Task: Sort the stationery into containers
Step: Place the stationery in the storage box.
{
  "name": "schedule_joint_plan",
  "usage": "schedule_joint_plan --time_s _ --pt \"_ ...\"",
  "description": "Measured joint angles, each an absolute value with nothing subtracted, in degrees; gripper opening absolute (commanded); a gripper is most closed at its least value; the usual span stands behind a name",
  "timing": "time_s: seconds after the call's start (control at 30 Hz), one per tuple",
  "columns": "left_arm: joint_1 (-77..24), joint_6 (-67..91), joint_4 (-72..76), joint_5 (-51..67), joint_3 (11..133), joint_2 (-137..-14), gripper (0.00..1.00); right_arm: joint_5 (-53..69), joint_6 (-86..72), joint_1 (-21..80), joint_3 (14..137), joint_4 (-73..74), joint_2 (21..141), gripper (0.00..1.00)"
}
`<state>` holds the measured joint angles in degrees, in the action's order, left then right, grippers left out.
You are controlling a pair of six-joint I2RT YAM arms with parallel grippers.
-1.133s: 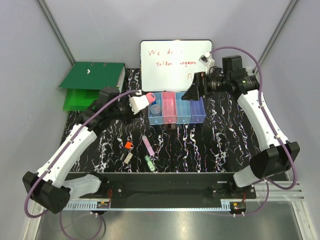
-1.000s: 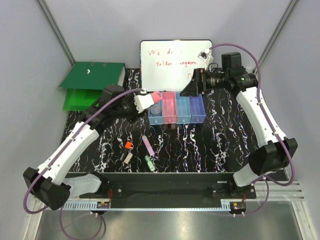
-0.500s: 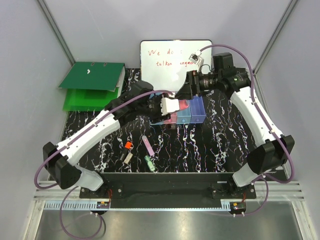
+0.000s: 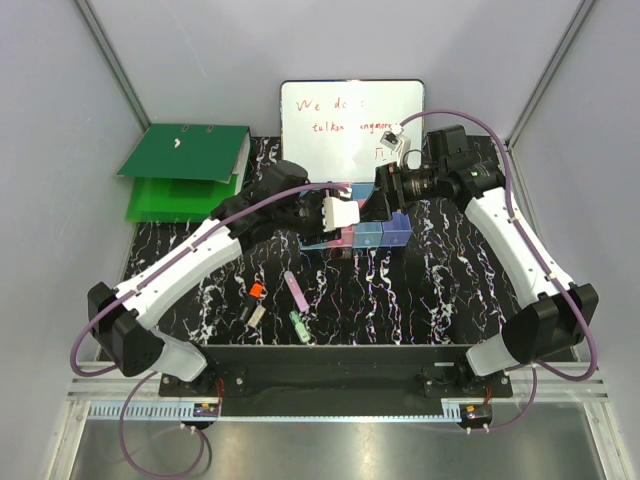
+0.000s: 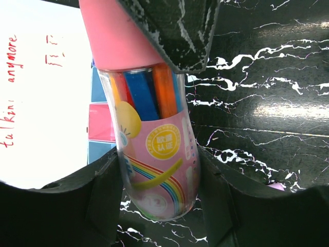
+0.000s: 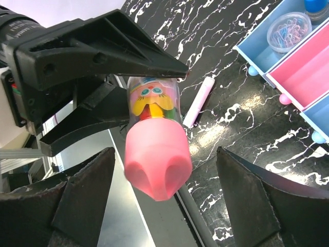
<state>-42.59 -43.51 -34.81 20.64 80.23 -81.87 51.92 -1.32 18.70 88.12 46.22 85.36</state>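
Left gripper (image 5: pixel 158 175) is clamped on the pink-capped tube (image 6: pixel 154 110) at its lower clear body, in the air over the containers (image 4: pixel 395 236), upper centre of the top view. Right gripper (image 6: pixel 165 154) fingers are spread wide either side of the pink cap, not touching. Tube looks light, rigid, smooth and round, so likely to twist in a pinch. I'd grab the straight body: the cap tapers and may pop off.
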Motion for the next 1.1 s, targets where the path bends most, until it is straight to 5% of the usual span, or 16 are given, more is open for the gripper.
schedule_joint_plan --time_s 0.4,0.67,0.87,0.97,1.0,1.1 --pt "-43.62 -43.70 -35.05 21.37 81.54 -82.94 0.00 51.29 -1.15 18.76 88.12 46.15 85.36 0.78" --pt "-43.81 -44.14 -35.22 21.34 81.76 -83.64 0.00 50.63 -1.50 18.98 88.12 46.17 85.32 0.29" --pt "-43.81 -44.49 -35.20 21.23 81.76 -83.74 0.00 50.43 -1.69 19.05 88.07 46.22 85.25 0.41" --pt "-43.81 -44.58 -35.20 21.23 81.78 -83.74 0.00 50.35 -1.67 19.07 88.07 46.22 85.23 0.17" --pt "-43.81 -44.60 -35.20 21.23 81.78 -83.74 0.00 50.28 -1.69 19.07 88.07 46.22 85.23 0.00" --pt "-43.81 -44.60 -35.20 21.21 81.78 -83.74 0.03 50.11 -1.69 19.09 88.05 46.24 85.14 0.00"
